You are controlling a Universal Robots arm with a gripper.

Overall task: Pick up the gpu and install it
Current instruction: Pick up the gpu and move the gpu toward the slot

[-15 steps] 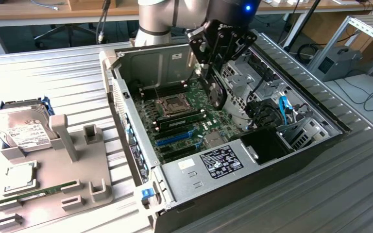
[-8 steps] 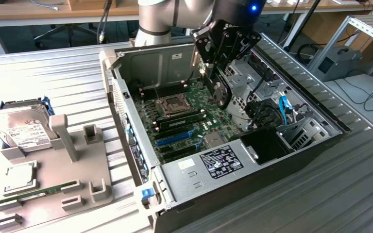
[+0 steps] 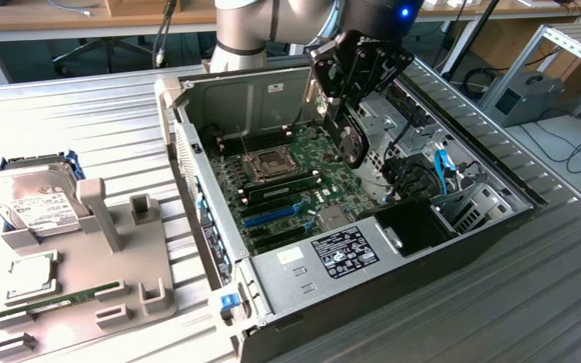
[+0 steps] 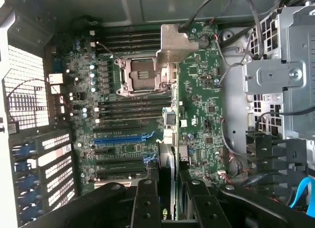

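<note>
No legible text found in either view. The white label on the hard drive and the black label on the power supply carry print and marks, but we cannot read them.

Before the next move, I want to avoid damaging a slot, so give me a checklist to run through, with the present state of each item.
1. gpu gripped by the end effector: ok, clamped edge-on.
2. gpu inside the open computer case: ok, it hangs above the motherboard.
3. Blue expansion slot free: ok, nothing sits in it.
4. gpu lined up with that slot: not ok.
5. gpu seated: not ok, not yet in any slot.
6. Loose cables clear of the card: cannot tell.
</note>
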